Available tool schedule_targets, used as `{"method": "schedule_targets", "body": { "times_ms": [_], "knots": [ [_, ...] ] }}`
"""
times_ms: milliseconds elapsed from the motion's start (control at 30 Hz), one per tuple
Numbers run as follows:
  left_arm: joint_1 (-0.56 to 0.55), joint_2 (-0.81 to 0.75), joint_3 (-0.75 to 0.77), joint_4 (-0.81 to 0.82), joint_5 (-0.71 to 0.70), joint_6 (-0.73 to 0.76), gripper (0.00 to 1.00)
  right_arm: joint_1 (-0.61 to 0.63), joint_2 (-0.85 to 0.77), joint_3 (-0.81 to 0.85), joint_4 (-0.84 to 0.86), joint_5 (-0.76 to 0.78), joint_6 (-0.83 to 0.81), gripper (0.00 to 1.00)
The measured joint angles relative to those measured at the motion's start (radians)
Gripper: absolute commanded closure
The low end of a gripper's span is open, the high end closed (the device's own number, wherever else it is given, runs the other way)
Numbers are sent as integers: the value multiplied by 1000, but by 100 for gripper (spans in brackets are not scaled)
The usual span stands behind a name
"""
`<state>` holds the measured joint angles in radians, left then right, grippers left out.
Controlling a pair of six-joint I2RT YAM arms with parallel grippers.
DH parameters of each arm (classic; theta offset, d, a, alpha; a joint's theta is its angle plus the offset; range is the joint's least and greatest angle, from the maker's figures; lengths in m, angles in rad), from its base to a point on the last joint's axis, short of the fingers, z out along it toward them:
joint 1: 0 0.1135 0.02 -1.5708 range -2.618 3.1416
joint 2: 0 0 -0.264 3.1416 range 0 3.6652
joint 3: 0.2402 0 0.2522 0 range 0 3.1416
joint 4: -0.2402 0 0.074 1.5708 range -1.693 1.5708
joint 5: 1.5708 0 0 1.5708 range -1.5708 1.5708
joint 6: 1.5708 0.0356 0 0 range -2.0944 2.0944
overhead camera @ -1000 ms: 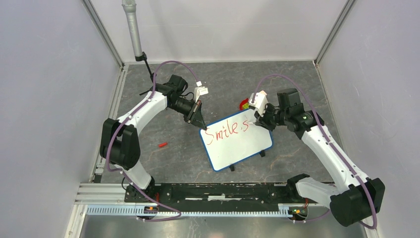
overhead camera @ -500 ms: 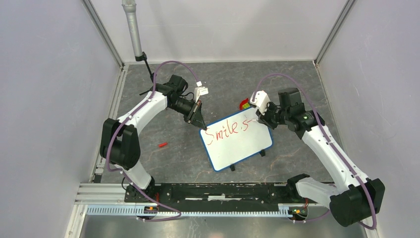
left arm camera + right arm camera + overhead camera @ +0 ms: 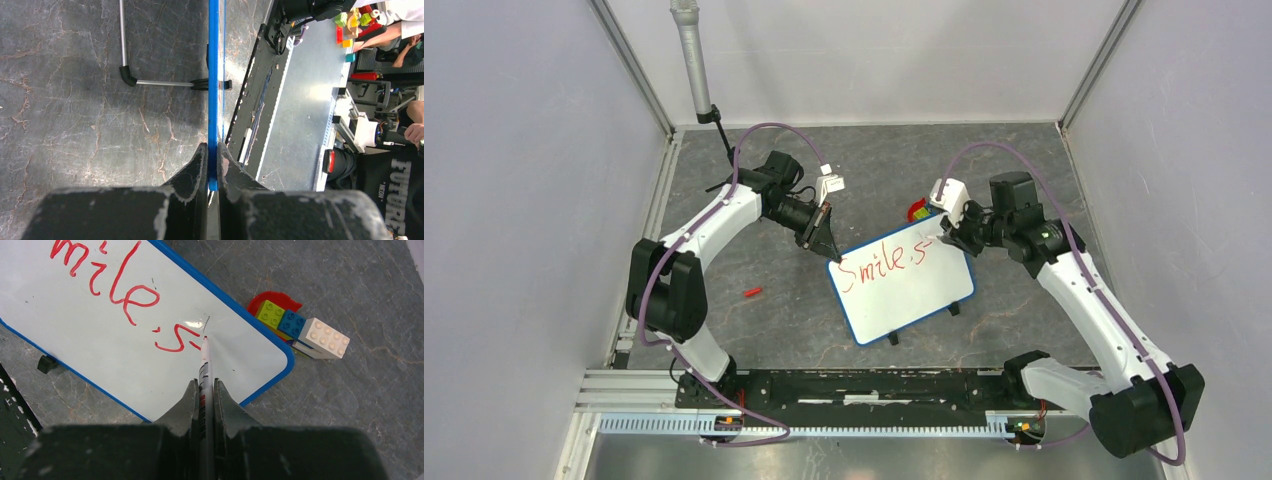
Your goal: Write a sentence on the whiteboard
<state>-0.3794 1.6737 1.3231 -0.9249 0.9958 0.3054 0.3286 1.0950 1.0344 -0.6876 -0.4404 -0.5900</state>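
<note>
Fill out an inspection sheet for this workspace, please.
Surface: grey stone-look table.
Job's things: whiteboard on wire legs; sentence reads "Smile, s"; marker, tip by the s.
Clutter: toy bricks beside the board; small red piece left of it.
Grippers: left gripper shut on the whiteboard's blue rim; right gripper shut on the marker.
Cables: purple cables looped along both arms.
Surroundings: pale walls; grey pole at far-left corner.

My right tool has slid a little up and to the right along the whiteboard (only a small shift), carrying the marker tip to the top end of the sentence, at its "s".
</note>
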Motion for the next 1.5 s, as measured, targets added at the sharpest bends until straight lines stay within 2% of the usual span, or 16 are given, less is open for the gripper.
{"method": "schedule_targets", "body": {
  "times_ms": [500,900,1500],
  "knots": [
    [0,2,0,0,0,1,98,0,26,-18,36,33,5,100],
    [0,2,0,0,-3,1,98,0,-18,-93,-6,23,-18,100],
    [0,2,0,0,-2,1,98,-3,-26,-58,-16,85,-6,100]
  ]
}}
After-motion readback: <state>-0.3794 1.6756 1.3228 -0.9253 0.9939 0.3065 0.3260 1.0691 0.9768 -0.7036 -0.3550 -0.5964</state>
